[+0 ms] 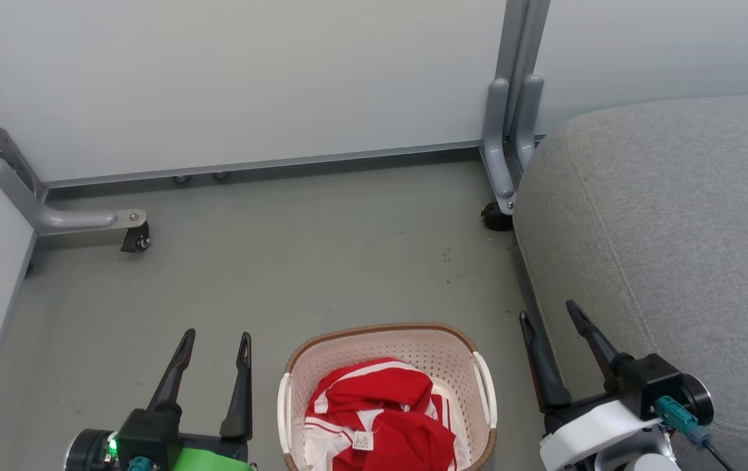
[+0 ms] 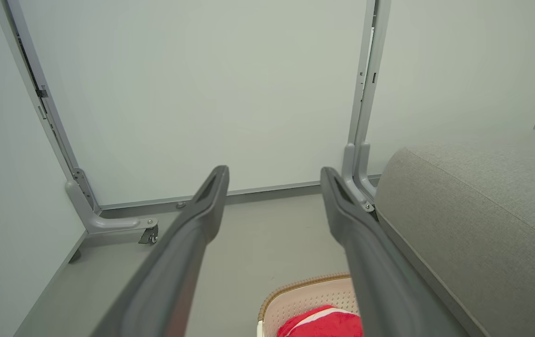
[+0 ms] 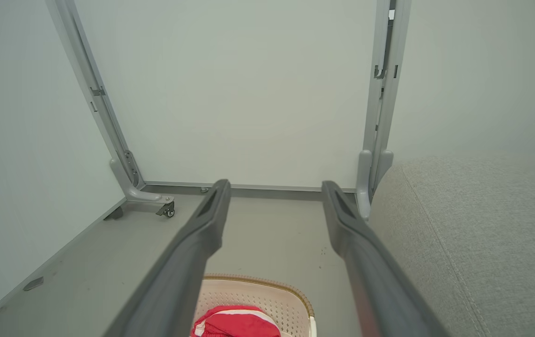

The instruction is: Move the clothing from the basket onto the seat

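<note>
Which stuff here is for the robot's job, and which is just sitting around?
For the job: red clothing, basket, grey seat, left claw and right claw, both open.
Just sitting around: wheeled metal frames, white wall panels, floor.

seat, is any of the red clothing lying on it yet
No, the red clothing lies bunched inside the basket on the floor, and the grey seat beside it carries nothing red.
</note>
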